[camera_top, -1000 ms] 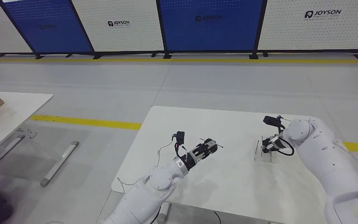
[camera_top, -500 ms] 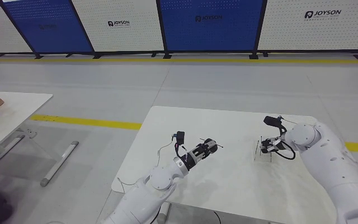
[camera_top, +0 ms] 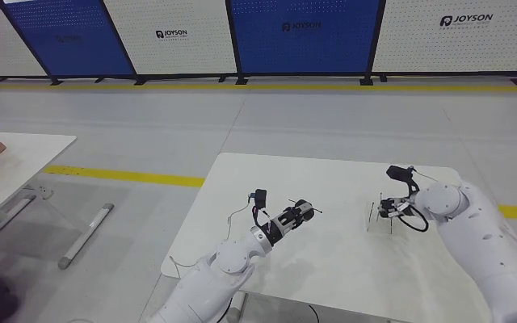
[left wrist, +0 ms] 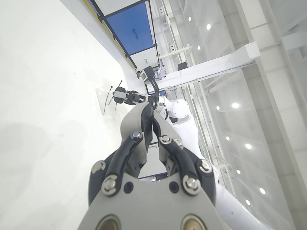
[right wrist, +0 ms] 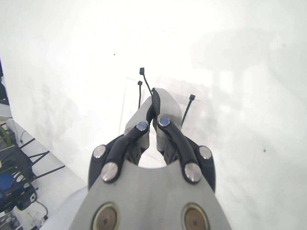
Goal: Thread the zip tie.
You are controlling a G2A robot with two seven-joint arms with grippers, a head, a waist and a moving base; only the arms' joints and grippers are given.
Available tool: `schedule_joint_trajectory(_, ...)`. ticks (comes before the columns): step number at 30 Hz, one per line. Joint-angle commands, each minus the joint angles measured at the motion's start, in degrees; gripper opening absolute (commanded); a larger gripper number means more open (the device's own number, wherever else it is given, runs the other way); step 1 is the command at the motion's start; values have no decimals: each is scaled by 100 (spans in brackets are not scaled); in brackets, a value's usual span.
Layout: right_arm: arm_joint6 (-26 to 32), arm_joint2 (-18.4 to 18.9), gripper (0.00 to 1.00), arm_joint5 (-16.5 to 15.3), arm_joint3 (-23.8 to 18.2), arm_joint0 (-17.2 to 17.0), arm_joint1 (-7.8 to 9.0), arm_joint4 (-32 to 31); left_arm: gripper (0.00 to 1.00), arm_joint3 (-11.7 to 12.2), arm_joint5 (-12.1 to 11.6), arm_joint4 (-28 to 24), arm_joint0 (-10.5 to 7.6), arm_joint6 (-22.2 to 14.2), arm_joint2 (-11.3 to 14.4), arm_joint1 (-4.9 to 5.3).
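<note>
Zip tie (right wrist: 146, 80), thin black strip, in right gripper (right wrist: 154, 96).

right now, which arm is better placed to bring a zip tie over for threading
Right, likely: the right hand is shut on a zip tie over the clear tray, while the left hand is shut, well away from it.

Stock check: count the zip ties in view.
3: a held zip tie in the right gripper, two loose zip ties beside it. A dark strand across the left gripper may be a fourth.
</note>
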Motion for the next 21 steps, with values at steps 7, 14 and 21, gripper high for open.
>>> schedule_joint_trajectory(7,-43,733,0,204,-1562,-939,429,-276,0,0,0,0,0,0,0,0)
schedule_joint_trajectory(14,-382,1777,0,50,-3231,-2231,819,-375,0,0,0,0,0,0,0,0)
schedule_joint_trajectory(21,-386,1822,0,30,-3295,-2290,833,-377,0,0,0,0,0,0,0,0)
